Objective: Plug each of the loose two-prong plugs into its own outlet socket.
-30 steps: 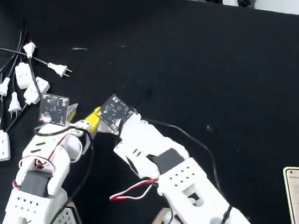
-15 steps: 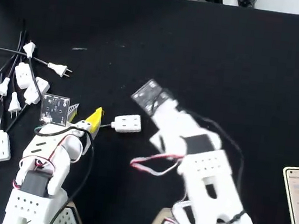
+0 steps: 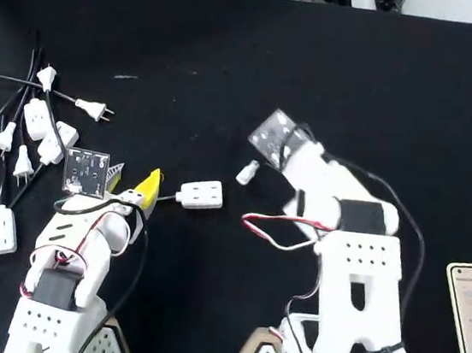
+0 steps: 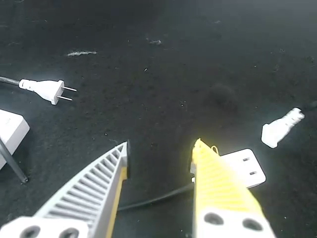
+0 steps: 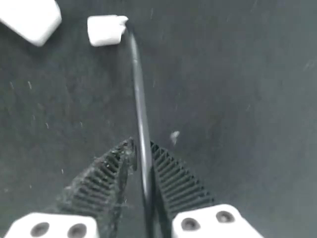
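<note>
Your right gripper [image 5: 141, 148] has its 2 dark fingers pressed together on a thin black cable [image 5: 140, 94], which they pinch between the ribbed pads. This cable ends in a small white plug [image 5: 106, 29]. In the high view the plug [image 3: 247, 173] is near the middle of the desk [image 3: 385, 83], just beside the right arm's wrist and a little apart from a white outlet socket [image 3: 200, 194]. You cannot tell from the views whether the plug touches the desk.

Your left gripper [image 4: 161, 146] has its fingers spread wide, 1 grey and 1 yellow, and they hold nothing. The outlet socket [image 4: 247, 166] lies flat just beyond the yellow finger, which hides part of it. Its socket cord [image 4: 153, 201] runs on the desk under that finger.

At the far left of the desk lies a loose group of other plugs and sockets [image 3: 26, 129]; 1 of them, a 2-prong plug [image 4: 47, 90], lies apart with its prongs free. A device with a lit screen [image 3: 470, 317] is at the right edge.
</note>
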Tool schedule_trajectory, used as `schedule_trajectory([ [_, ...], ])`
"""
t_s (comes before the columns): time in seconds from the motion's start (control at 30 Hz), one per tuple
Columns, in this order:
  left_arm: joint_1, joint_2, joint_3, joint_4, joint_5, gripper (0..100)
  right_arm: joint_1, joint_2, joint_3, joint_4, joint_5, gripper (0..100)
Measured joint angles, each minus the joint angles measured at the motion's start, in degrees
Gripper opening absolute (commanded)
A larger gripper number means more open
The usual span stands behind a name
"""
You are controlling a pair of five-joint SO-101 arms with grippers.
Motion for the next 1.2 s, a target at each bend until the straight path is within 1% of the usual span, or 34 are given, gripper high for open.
schedule_trajectory([
  [0.13,0.0,0.0,0.0,0.0,0.0,22,5.8,0.0,7.3,-6.1,1.8,2.8],
  [0.23,0.0,0.0,0.0,0.0,0.0,22,8.9,0.0,8.3,-7.0,1.8,13.2],
  [0.33,0.0,0.0,0.0,0.0,0.0,22,11.3,0.0,7.7,-5.4,1.8,23.0],
  [0.37,0.0,0.0,0.0,0.0,0.0,22,11.5,0.0,6.7,-4.0,1.8,24.0],
  [0.47,0.0,0.0,0.0,0.0,0.0,22,11.4,0.0,1.9,1.1,1.3,22.2],
  [0.53,0.0,0.0,0.0,0.0,0.0,22,9.2,0.0,-0.9,3.3,-2.4,21.7],
  [0.6,0.0,0.0,0.0,0.0,0.0,22,5.3,0.0,-1.8,3.3,-6.7,21.8],
  [0.7,0.0,0.0,0.0,0.0,0.0,22,-1.8,1.0,-1.4,-1.8,-10.2,21.8],
  [0.8,0.0,0.0,0.0,0.0,0.0,22,-6.9,6.9,0.6,-10.1,-9.9,21.8],
  [0.9,0.0,0.0,0.0,0.0,0.0,22,-8.4,15.6,0.2,-16.4,-7.6,21.8],
  [1.03,0.0,0.0,0.0,0.0,0.0,22,-8.4,28.6,-6.2,-17.1,-3.4,21.9],
  [1.2,0.0,0.0,0.0,0.0,0.0,22,-8.4,40.4,-16.2,-14.1,-0.2,21.9],
])
